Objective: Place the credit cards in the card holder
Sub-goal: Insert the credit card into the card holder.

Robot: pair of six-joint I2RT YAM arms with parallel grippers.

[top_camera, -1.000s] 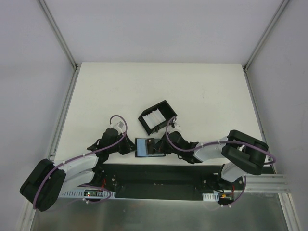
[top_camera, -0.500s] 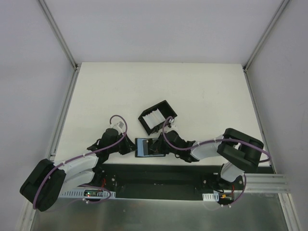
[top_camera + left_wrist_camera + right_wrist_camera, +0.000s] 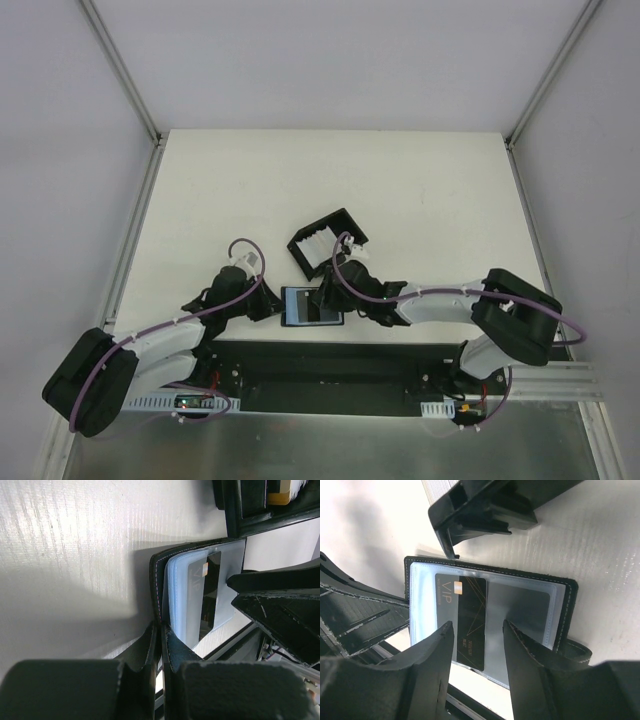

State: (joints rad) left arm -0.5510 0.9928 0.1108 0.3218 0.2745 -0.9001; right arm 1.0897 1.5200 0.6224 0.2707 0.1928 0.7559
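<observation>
One black gold-lettered VIP card (image 3: 465, 595) on open black folding card holder (image 3: 527, 605) | left tool (image 3: 160, 630) pinches holder's edge | right tool (image 3: 476, 630) spread astride card | advice: slide card squarely, holder pinned.

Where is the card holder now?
Top view: the card holder lies open at the near edge of the table, just nearer than the black tray; the left gripper clamps its left edge, the right gripper hovers over it.
</observation>
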